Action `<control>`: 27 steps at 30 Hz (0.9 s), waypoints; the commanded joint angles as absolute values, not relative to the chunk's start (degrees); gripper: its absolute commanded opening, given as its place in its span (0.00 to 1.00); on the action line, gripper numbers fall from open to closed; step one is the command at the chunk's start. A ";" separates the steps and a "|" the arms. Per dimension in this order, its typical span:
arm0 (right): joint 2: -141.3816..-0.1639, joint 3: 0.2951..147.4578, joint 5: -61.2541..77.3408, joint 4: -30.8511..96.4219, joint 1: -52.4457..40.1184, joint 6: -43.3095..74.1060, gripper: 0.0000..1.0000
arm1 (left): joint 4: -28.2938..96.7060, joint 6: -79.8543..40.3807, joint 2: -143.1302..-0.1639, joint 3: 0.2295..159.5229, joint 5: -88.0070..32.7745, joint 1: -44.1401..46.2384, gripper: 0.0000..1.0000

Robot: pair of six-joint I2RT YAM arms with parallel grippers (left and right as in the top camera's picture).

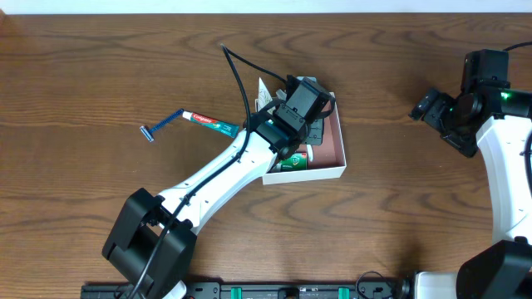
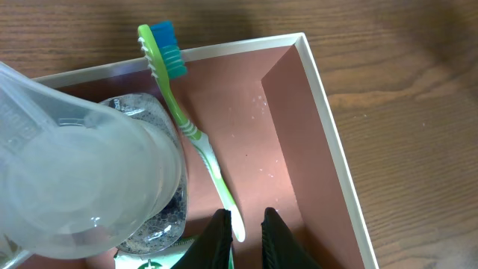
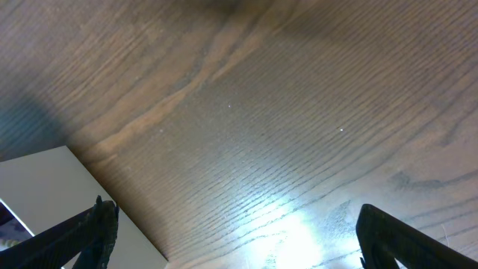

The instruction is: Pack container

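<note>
Brown wood-grain table (image 1: pixel 100 66).
Square shallow container (image 1: pixel 316 174), white walls, pink-brown inside: centre of the overhead view, partly under the left arm.
Left claw (image 2: pixel 246 235): over the container, jaws narrowly parted above the toothbrush's handle end.
Right claw (image 3: pixel 235 224): spread wide over bare table, right edge of the overhead view.
Clear plastic cup (image 2: pixel 82 172): in the container.
Green-and-white toothbrush (image 2: pixel 198 138), blue bristles: lying in the container beside the cup.
Red, white and green toothpaste tube (image 1: pixel 209 123): on the table left of the container.
Blue razor (image 1: pixel 162 124): just left of the tube.
</note>
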State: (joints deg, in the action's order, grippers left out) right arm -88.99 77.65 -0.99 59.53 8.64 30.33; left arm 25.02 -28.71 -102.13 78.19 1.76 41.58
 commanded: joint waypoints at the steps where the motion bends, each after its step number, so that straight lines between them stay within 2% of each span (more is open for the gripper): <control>1: -89.21 77.82 -1.04 59.61 9.10 29.50 0.99 | 24.77 -29.06 -103.55 77.34 2.61 41.60 0.16; 22: -89.21 77.82 -1.04 59.61 9.10 29.52 0.99 | 23.73 -26.59 -108.68 77.34 7.16 43.16 0.17; 27: -89.21 77.82 -1.04 59.61 9.10 29.52 0.99 | 24.03 -24.21 -109.56 77.34 8.40 43.16 0.33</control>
State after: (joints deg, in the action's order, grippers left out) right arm -88.99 77.65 -0.99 59.53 8.64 30.33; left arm 23.73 -26.48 -108.60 78.13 6.07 43.24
